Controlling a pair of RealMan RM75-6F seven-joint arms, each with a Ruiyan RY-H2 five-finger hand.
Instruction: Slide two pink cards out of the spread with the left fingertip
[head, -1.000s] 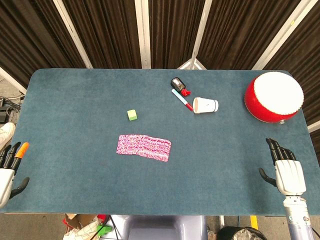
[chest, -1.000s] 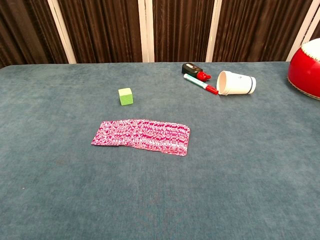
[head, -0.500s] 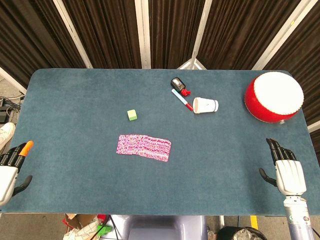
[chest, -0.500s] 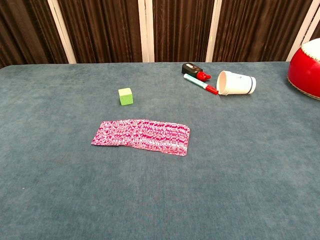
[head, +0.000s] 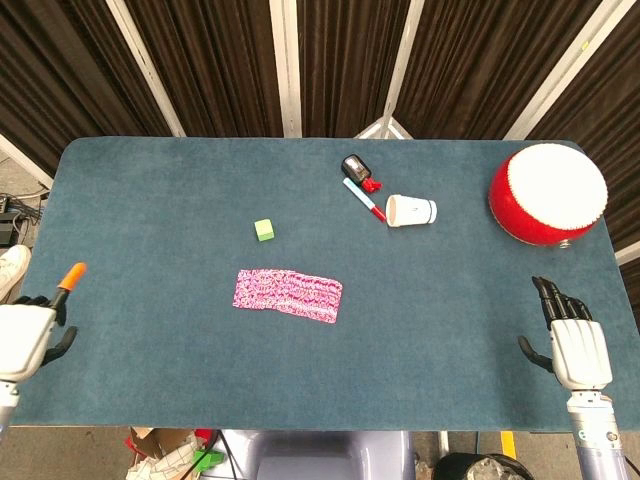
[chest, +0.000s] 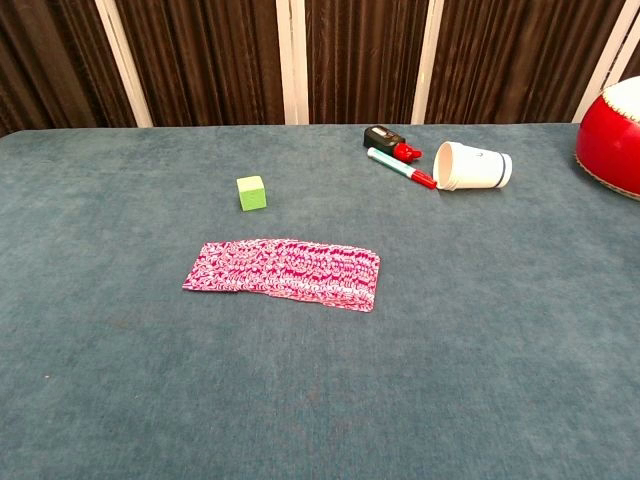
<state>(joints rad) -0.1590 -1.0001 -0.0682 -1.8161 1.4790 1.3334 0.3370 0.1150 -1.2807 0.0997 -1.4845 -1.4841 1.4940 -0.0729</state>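
Note:
The spread of pink patterned cards (head: 288, 294) lies in an overlapping row on the blue table, left of centre; the chest view shows the same cards (chest: 284, 272) untouched. My left hand (head: 28, 332) is at the table's front left edge, well left of the cards and touching nothing. Its orange-tipped finger (head: 71, 275) points forward while the other fingers look curled in. My right hand (head: 573, 340) rests at the front right edge with fingers straight and apart, holding nothing. Neither hand shows in the chest view.
A small green cube (head: 264, 230) sits behind the cards. Further back are a black and red device (head: 357, 170), a marker pen (head: 365, 200) and a tipped white paper cup (head: 411, 211). A red and white drum (head: 547, 194) stands at the far right.
My left hand has moved up and right over the table edge, with its orange-tipped finger now sticking out alone. The cards and my right hand have not moved.

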